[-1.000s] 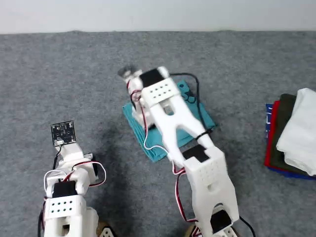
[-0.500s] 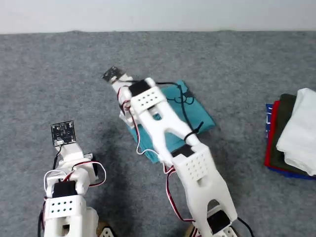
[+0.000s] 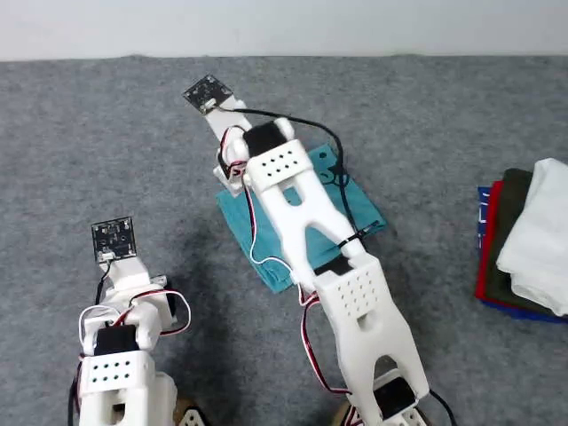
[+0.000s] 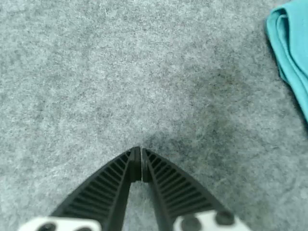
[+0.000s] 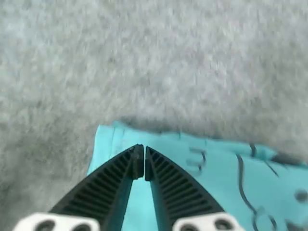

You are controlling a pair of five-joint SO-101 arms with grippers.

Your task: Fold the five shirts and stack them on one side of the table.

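The right gripper (image 5: 140, 148) has its two black ribbed fingers pressed together, with nothing between them. Its closed tips sit over the teal shirt (image 5: 202, 179), just inside the shirt's edge and close to one of its corners. Whether the tips touch the cloth cannot be told. Beyond the tips lies bare grey table (image 5: 159, 57). Dark markings run across the teal fabric to one side of the fingers.

From the high view, the right arm (image 3: 306, 217) stretches over the teal shirt (image 3: 367, 215), which lies folded and flat near the middle of the table (image 3: 444, 115), showing on both sides of the arm.

The left gripper (image 4: 140, 150) is likewise pressed together and holds nothing. Its tips point at bare grey table surface. The teal shirt (image 4: 291, 53) lies well off to one side of it, with only a folded edge of it in sight. In the high view the left arm (image 3: 122, 342) stands near the table's front edge, apart from the shirt.

Far from both grippers, a stack of folded shirts (image 3: 524, 244) rests at the table's edge on the right arm's side: blue lowest, then red, then a dark one, with a white shirt (image 3: 540, 232) on top.
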